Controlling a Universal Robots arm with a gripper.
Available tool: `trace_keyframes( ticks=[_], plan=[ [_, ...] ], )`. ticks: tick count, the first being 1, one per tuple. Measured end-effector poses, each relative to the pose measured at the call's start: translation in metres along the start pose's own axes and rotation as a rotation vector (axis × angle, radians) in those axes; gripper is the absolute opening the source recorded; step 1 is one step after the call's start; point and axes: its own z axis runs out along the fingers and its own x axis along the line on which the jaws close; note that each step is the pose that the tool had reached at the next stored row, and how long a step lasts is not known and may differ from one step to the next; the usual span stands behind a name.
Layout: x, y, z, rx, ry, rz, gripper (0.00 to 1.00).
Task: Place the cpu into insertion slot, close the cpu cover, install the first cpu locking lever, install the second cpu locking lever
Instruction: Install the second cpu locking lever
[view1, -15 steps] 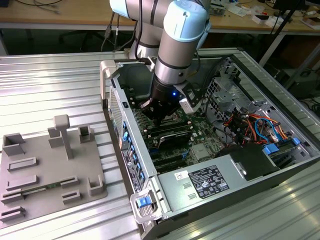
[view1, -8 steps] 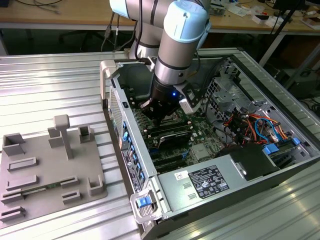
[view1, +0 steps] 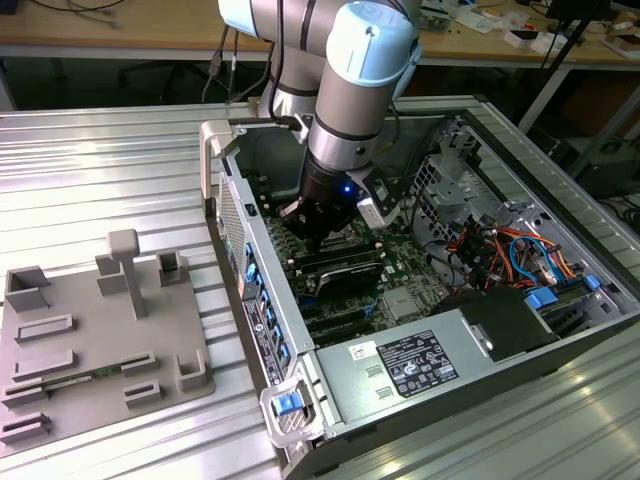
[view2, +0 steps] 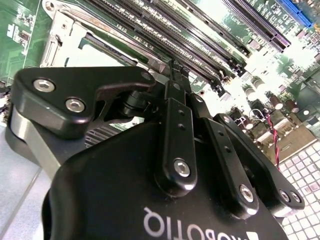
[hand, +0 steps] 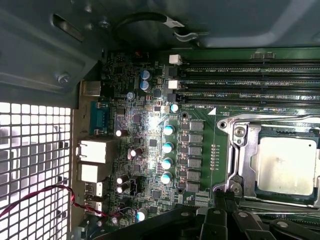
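The cpu (hand: 286, 165), a dull grey-silver square, lies flat in the insertion slot (hand: 256, 186) on the green motherboard. The silver cpu cover (hand: 243, 150) lies down around it, its window framing the chip. A thin silver lever rod (hand: 231, 167) runs along the frame's edge. My gripper (hand: 225, 196) sits right at that edge, with its black fingers pressed together. In the second wrist view the gripper (view2: 173, 70) tapers to a tip beside the silver socket frame (view2: 65, 35). Nothing is pinched between the fingers. In the exterior view the gripper (view1: 315, 240) reaches down into the open computer case.
Long black memory slots (hand: 250, 75) run beside the socket. Upright capacitors (hand: 167, 150) and port blocks (hand: 97, 150) stand near the perforated case wall (hand: 35, 165). A power supply (view1: 420, 360) and coloured cables (view1: 500, 250) crowd the case. A grey fixture plate (view1: 100, 330) lies outside it.
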Motion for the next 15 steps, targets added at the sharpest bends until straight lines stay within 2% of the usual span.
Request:
trace_keyframes(
  ticks=[15],
  plan=[
    [0.0000, 0.0006, 0.0014, -0.0100, -0.0004, 0.000, 0.11]
  ],
)
